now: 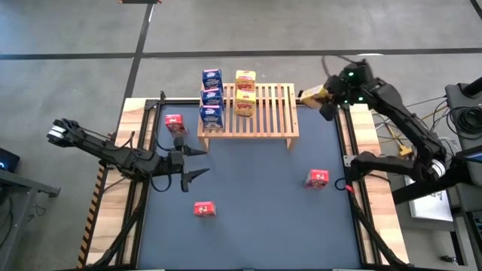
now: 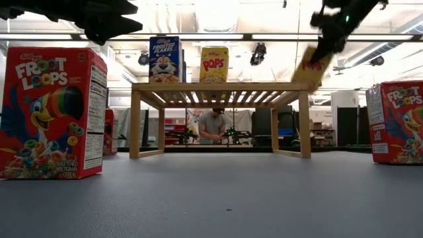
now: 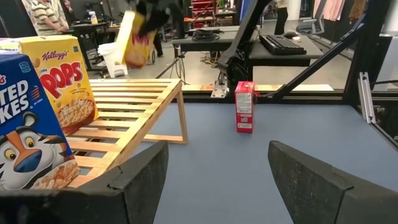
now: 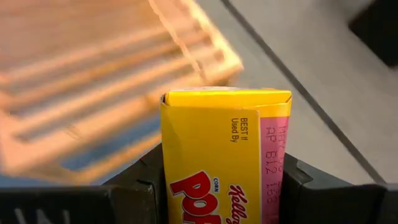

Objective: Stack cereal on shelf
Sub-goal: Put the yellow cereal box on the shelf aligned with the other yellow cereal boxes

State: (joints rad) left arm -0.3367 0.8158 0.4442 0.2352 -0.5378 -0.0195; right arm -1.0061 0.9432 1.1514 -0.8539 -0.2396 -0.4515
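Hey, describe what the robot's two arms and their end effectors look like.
Both arms are dark, slim and jointed. The left arm has a pale band near its outer end, and its end effector ends in two pointed black fingers. The right arm shows small green lights by the wrist and black cables along it; its end effector has broad, blocky black fingers.

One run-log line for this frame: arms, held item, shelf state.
right gripper: shut on yellow box, beside shelf | left gripper: open, empty | shelf: three blue, two yellow | red boxes on table: three

overhead, table-level, two wrists, shelf (image 1: 248, 113) shared
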